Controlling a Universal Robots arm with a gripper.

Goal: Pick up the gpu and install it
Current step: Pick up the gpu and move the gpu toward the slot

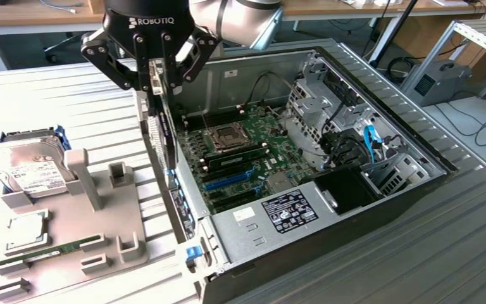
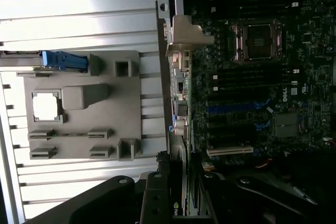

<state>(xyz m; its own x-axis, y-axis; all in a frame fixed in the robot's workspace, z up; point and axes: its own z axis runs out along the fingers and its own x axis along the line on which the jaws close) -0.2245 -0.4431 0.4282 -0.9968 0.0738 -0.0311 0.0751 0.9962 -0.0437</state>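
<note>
The gpu (image 1: 162, 136) hangs edge-on as a thin dark card with a metal bracket, and my gripper (image 1: 157, 85) is shut on its upper edge. It is held upright over the open computer case (image 1: 395, 190), above the case wall on the exterior view's left, next to the motherboard (image 1: 252, 155). Blue expansion slots (image 1: 226, 180) lie on the board below and to the exterior view's right of the card. In the wrist view the gpu (image 2: 176, 205) shows a small green logo between my dark fingers (image 2: 152, 198), and the slots (image 2: 236, 107) lie beyond it.
A grey parts fixture (image 1: 99, 215) sits at the exterior view's left, carrying a silver hard drive (image 1: 28, 168), a processor chip (image 1: 28, 228) and a green memory stick (image 1: 53, 250). Inside the case are the power supply (image 1: 290, 209), drive cages (image 1: 315, 104) and cables.
</note>
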